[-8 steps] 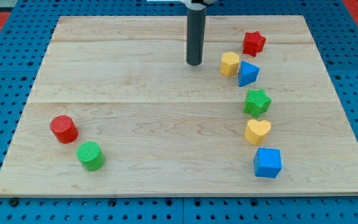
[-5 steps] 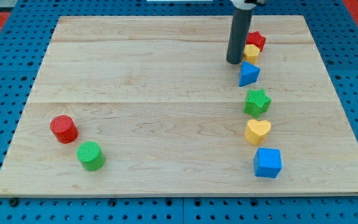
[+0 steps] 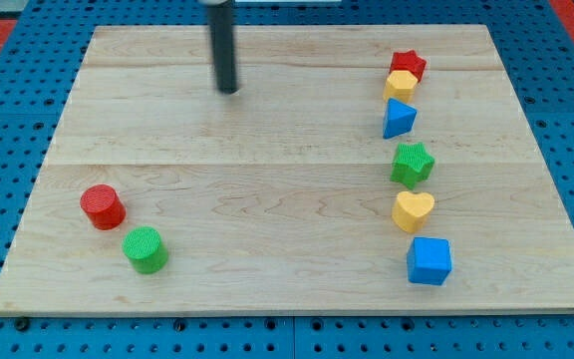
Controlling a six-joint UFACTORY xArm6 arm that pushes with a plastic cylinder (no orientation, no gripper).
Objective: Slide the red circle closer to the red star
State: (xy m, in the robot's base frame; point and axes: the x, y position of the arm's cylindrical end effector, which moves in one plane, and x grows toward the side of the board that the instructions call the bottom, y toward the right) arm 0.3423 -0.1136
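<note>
Red circle not yet moved; my tip stands far from it.

Camera view: my tip [image 3: 228,90] rests on the wooden board [image 3: 267,199] near the view's top, left of centre, the rod upright and touching no block; there is no gripper or fingers to open or close, only the bare rod. The red circle [image 3: 102,206] lies well below my tip and to its left, just beside the green cylinder [image 3: 145,249]. The red star [image 3: 408,66] sits far to my tip's right, slightly higher, touching the yellow block [image 3: 400,85], with the blue triangle [image 3: 399,118] below them. I judge the task barely begun: the circle and star remain almost the whole board apart. My tip would need to get behind the circle, on its lower-left side, before pushing it towards the star.
</note>
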